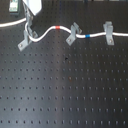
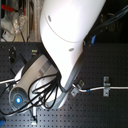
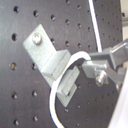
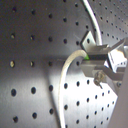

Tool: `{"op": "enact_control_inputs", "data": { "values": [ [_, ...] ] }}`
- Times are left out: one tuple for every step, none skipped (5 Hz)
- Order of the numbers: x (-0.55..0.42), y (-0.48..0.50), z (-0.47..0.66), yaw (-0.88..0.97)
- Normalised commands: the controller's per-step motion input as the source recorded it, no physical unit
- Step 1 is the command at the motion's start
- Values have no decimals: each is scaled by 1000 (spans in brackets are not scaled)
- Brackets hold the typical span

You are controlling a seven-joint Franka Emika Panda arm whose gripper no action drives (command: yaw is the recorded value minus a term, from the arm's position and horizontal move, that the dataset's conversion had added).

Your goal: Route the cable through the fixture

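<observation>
Between tool point(image 3: 90, 64) fingers, cable point(image 3: 65, 75).

The arm point(image 2: 67, 35) is a fat, glossy white shell with smooth rounded joints, and a small dark dot shows on its casing near ten o'clock. Black cables point(image 2: 42, 92) loop in a bundle beside a grey wrist housing lit by a blue ring light point(image 2: 18, 99). At the gripper point(image 3: 102, 67), the fingers point(image 4: 102, 55) are squared grey metal blocks, one carrying a bright screw point(image 3: 101, 77).
</observation>
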Motion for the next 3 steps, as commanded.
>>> {"op": "enact_control_inputs", "data": {
  "values": [
    [183,179,80,51],
    [0,0,17,0],
    [260,244,49,120]
  ]
}}
